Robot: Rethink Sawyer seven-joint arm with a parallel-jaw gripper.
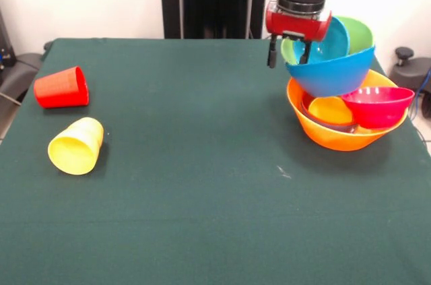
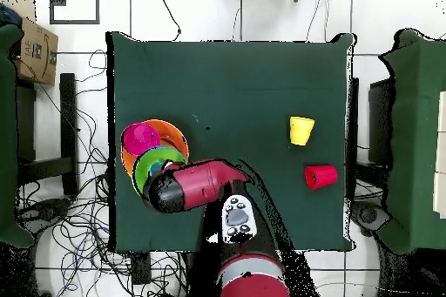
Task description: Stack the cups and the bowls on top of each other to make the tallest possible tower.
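The tower stands at the table's right side. Its base is a large orange bowl (image 1: 337,138) (image 2: 170,130), which holds a crimson bowl (image 1: 378,104) (image 2: 139,137) and a small bowl with a yellow-orange one (image 1: 331,110) inside it. A tilted blue bowl (image 1: 333,73) leans on top, with a light-blue bowl (image 1: 330,44) and a lime green bowl (image 1: 358,32) (image 2: 161,161) nested in it. My gripper (image 1: 288,52) hangs open at the tower's upper left, its fingers either side of the green bowl's rim. A red cup (image 1: 62,88) (image 2: 320,176) and a yellow cup (image 1: 76,145) (image 2: 300,130) lie on their sides far left.
Dark green cloth covers the table (image 1: 202,184). In the overhead view my arm (image 2: 196,185) covers part of the tower. A cardboard box (image 2: 35,50) and loose cables lie on the floor around the table.
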